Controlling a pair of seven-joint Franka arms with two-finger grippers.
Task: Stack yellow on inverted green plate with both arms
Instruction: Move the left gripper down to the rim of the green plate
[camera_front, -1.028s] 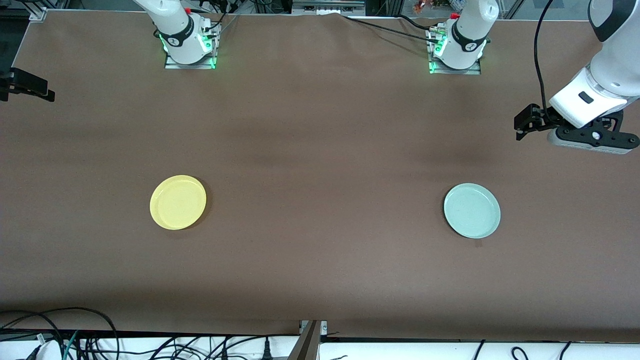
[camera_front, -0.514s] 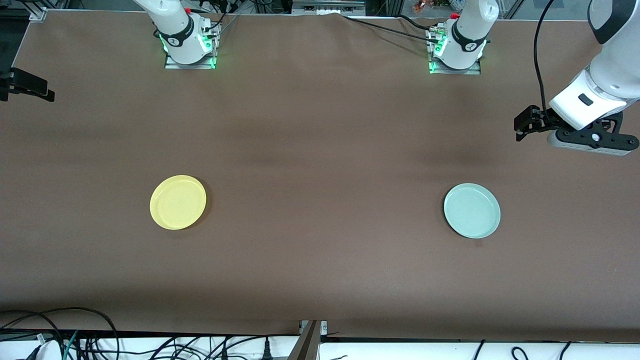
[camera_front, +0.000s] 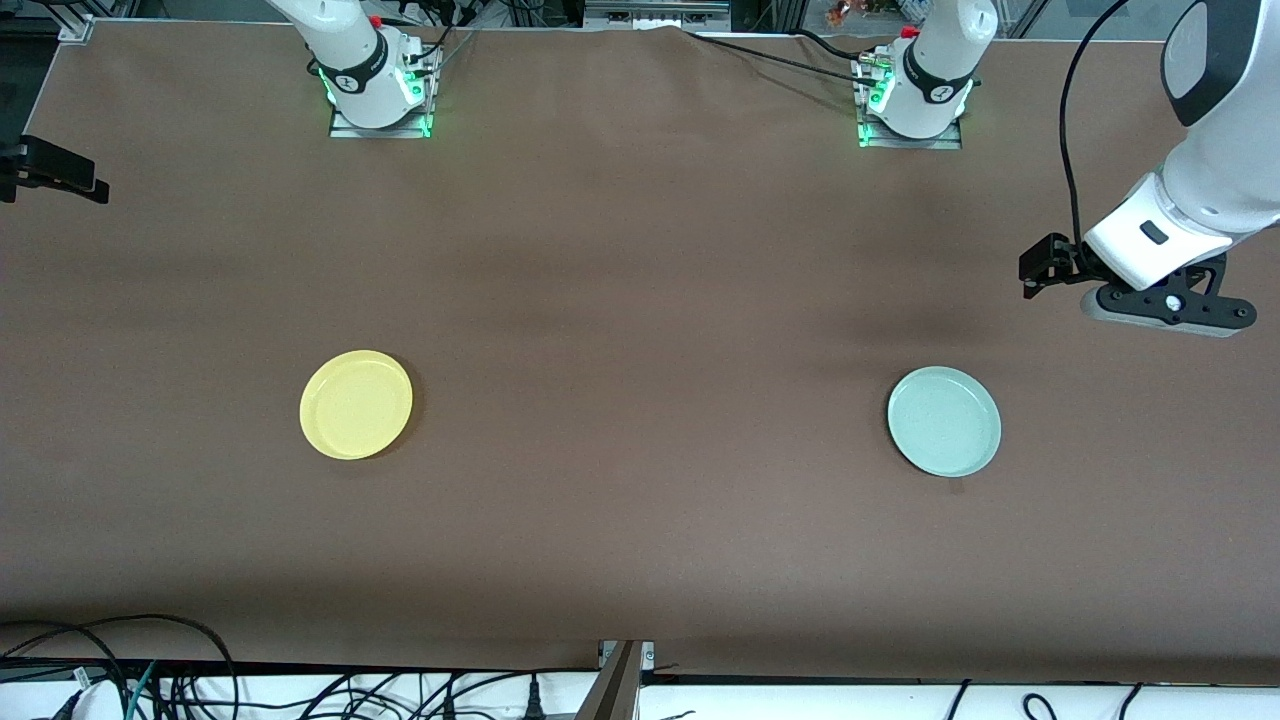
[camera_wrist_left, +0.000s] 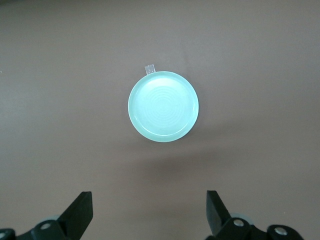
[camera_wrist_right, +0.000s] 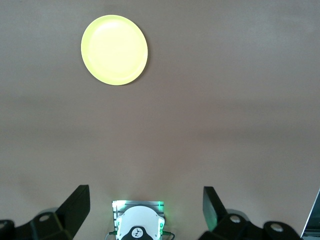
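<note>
Yellow plate (camera_front: 356, 404) & green plate (camera_front: 944, 421) rim-up, well apart.

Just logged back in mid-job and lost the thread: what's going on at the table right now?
Nothing is held yet. The yellow plate lies toward the right arm's end of the table, the green plate toward the left arm's end, rim up, not yet inverted. The left gripper hangs open in the air with the green plate in its wrist view. The right gripper is open too, high up, with the yellow plate in its wrist view.
</note>
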